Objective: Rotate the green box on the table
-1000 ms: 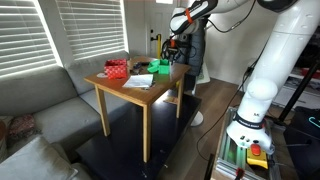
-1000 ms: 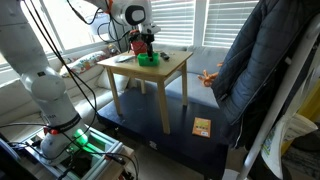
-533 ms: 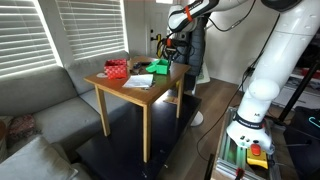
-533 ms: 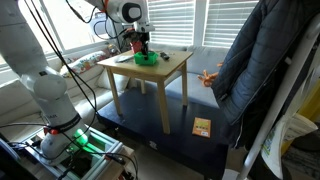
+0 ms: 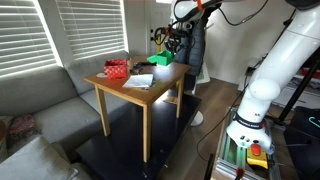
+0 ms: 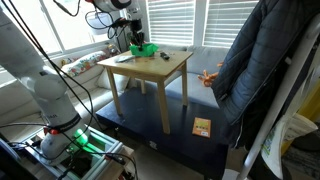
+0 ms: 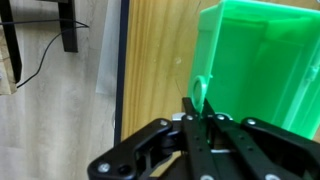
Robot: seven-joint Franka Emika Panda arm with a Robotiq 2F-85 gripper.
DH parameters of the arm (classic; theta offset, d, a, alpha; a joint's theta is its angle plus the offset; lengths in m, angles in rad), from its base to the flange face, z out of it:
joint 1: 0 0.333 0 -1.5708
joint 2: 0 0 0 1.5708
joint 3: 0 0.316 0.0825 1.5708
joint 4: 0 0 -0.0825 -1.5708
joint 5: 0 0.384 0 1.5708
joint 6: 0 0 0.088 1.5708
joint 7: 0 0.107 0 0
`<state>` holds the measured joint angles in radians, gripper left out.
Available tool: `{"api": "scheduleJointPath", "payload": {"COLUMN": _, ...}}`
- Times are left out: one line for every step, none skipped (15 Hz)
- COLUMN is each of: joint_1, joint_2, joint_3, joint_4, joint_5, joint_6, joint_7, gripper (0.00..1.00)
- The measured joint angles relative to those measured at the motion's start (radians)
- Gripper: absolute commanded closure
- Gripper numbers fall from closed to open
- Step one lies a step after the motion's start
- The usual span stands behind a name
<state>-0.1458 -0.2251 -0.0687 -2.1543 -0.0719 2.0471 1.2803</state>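
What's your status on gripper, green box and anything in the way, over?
Gripper fingers shut on green box edge. Box held above table. Red box apart, nothing in the way.

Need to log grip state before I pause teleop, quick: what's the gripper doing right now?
The gripper is closed, pinching a thin edge of the green box.
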Motion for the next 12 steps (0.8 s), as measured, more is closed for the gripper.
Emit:
{"api": "scheduleJointPath", "payload": {"joint_1": -0.001, "joint_2": -0.019, "joint_3": 0.001, "joint_4": -0.008, "joint_5": -0.006, "joint_6": -0.004, "joint_7": 0.019, "gripper": 0.91}}
{"api": "scheduleJointPath", "payload": {"joint_1": -0.002, "joint_2": -0.031, "joint_3": 0.002, "joint_4": -0.016, "joint_5": -0.009, "joint_6": -0.005, "joint_7": 0.028, "gripper": 0.91}}
{"api": "scheduleJointPath", "payload": {"joint_1": -0.003, "joint_2": -0.036, "joint_3": 0.003, "joint_4": -0.021, "joint_5": -0.009, "joint_6": -0.005, "joint_7": 0.032, "gripper": 0.91}}
{"api": "scheduleJointPath", "payload": {"joint_1": -0.004, "joint_2": -0.037, "joint_3": 0.003, "joint_4": -0.023, "joint_5": -0.010, "joint_6": -0.005, "joint_7": 0.034, "gripper": 0.91}}
{"api": "scheduleJointPath", "payload": {"joint_1": -0.004, "joint_2": -0.036, "joint_3": 0.003, "joint_4": -0.025, "joint_5": -0.010, "joint_6": -0.005, "joint_7": 0.034, "gripper": 0.91}}
{"api": "scheduleJointPath", "payload": {"joint_1": -0.005, "joint_2": -0.036, "joint_3": 0.003, "joint_4": -0.026, "joint_5": -0.010, "joint_6": -0.005, "joint_7": 0.035, "gripper": 0.98}}
{"api": "scheduleJointPath", "payload": {"joint_1": -0.005, "joint_2": -0.036, "joint_3": 0.003, "joint_4": -0.028, "joint_5": -0.010, "joint_6": -0.005, "joint_7": 0.036, "gripper": 0.98}}
{"api": "scheduleJointPath", "payload": {"joint_1": -0.005, "joint_2": -0.036, "joint_3": 0.003, "joint_4": -0.028, "joint_5": -0.010, "joint_6": -0.003, "joint_7": 0.039, "gripper": 0.98}}
{"api": "scheduleJointPath", "payload": {"joint_1": -0.007, "joint_2": -0.033, "joint_3": 0.003, "joint_4": -0.027, "joint_5": -0.010, "joint_6": -0.001, "joint_7": 0.058, "gripper": 0.98}}
{"api": "scheduleJointPath", "payload": {"joint_1": -0.009, "joint_2": -0.031, "joint_3": 0.004, "joint_4": -0.024, "joint_5": -0.010, "joint_6": -0.001, "joint_7": 0.099, "gripper": 0.98}}
{"api": "scheduleJointPath", "payload": {"joint_1": -0.012, "joint_2": -0.027, "joint_3": 0.004, "joint_4": -0.018, "joint_5": -0.010, "joint_6": -0.010, "joint_7": 0.149, "gripper": 0.98}}
{"api": "scheduleJointPath", "payload": {"joint_1": -0.015, "joint_2": -0.023, "joint_3": 0.005, "joint_4": -0.011, "joint_5": -0.010, "joint_6": -0.018, "joint_7": 0.198, "gripper": 0.98}}
